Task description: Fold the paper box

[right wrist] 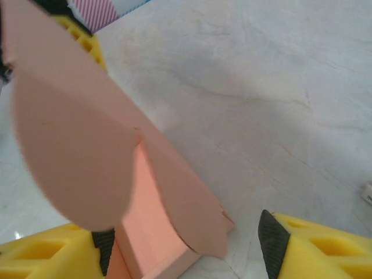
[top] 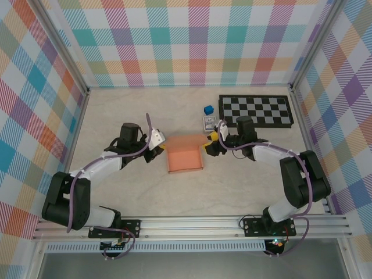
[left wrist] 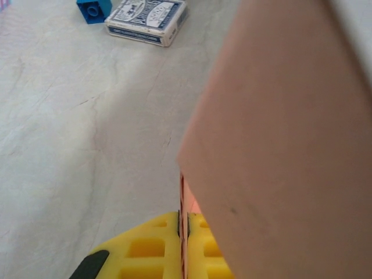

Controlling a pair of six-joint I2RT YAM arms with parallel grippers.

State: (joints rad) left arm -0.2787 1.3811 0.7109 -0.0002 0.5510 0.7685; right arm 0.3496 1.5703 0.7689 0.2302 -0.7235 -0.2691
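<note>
left claw (left wrist: 183, 232) pinched shut on paper box (left wrist: 279, 145) edge | right claw (right wrist: 187, 245) open, straddling its corner

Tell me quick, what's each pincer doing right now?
Left pincer: closed on a thin edge of the paper box.
Right pincer: open, straddling the box's end, not gripping.

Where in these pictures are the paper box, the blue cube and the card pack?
paper box (top: 185, 154): top external view, middle of its salmon-orange top panel.
blue cube (top: 208, 109): top external view, its top face.
card pack (left wrist: 148, 14): left wrist view, its printed top face.
</note>
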